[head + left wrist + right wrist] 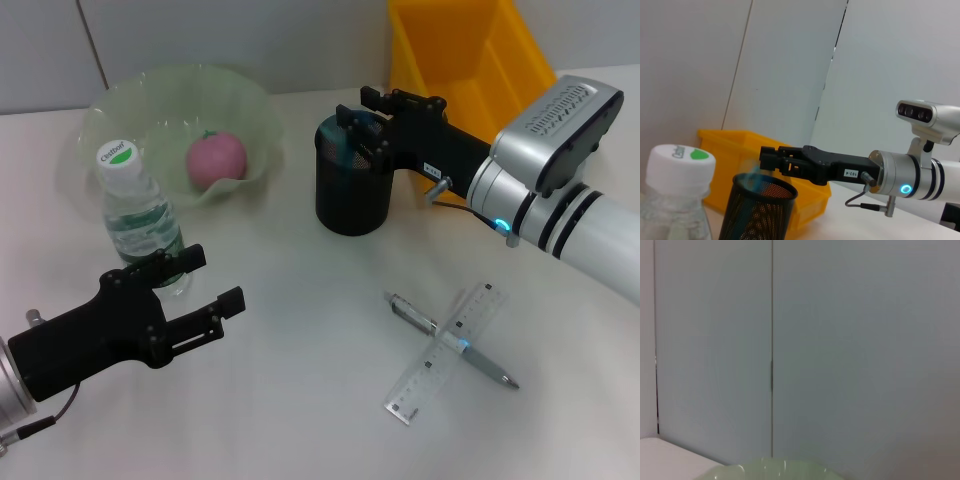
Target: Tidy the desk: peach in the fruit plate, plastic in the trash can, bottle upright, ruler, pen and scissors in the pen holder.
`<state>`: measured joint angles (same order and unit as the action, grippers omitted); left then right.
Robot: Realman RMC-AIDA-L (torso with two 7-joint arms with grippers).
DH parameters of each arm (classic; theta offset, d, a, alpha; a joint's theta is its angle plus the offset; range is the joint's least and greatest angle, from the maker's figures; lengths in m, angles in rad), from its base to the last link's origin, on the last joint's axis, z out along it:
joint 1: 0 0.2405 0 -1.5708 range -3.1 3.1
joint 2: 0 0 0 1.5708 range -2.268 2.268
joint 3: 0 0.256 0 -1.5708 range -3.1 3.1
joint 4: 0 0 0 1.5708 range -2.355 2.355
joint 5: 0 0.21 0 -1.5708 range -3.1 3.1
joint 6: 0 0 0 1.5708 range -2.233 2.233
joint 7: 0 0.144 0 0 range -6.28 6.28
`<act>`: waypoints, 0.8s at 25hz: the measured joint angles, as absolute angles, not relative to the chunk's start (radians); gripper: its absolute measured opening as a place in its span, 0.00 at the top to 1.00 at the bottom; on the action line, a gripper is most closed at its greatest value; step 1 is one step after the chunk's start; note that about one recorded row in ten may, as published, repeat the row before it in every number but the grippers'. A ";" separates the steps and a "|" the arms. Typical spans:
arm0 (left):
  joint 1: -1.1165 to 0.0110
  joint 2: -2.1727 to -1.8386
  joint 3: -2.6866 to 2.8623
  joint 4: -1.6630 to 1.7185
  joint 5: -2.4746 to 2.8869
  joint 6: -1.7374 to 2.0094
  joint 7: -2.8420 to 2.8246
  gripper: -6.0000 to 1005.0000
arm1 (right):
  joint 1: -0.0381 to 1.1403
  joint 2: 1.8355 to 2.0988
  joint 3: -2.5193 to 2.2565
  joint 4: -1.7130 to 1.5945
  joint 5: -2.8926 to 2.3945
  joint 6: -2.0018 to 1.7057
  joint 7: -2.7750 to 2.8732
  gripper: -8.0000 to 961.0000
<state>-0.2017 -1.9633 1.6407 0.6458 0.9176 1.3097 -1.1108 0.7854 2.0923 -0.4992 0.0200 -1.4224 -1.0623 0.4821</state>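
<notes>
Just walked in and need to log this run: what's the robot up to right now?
It is tidying a desk. The right gripper is over the black mesh pen holder, with something teal at the holder's mouth. The left gripper is open beside the upright water bottle. The peach sits in the green fruit plate; the pen and ruler lie crossed on the desk.

Right tool (357, 118) over pen holder (353, 190) rim; pen (452, 340) crosses ruler (446, 352).

one peach (215, 158), one bottle (140, 215), one ruler (446, 352), one pen (452, 340)
</notes>
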 joint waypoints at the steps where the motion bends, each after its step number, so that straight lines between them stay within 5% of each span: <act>1: -0.202 -1.961 1.641 0.646 0.919 1.310 -1.114 0.20 | 0.785 2.092 -0.499 0.020 -1.422 -1.065 0.494 0.78; 11: -0.208 -1.957 1.641 0.646 0.931 1.310 -1.115 0.20 | 0.767 2.090 -0.493 0.010 -1.421 -1.107 0.524 0.36; 20: -0.209 -1.956 1.540 0.696 1.137 1.318 -1.180 0.20 | 0.635 2.082 -0.510 -0.127 -1.426 -1.345 0.729 0.25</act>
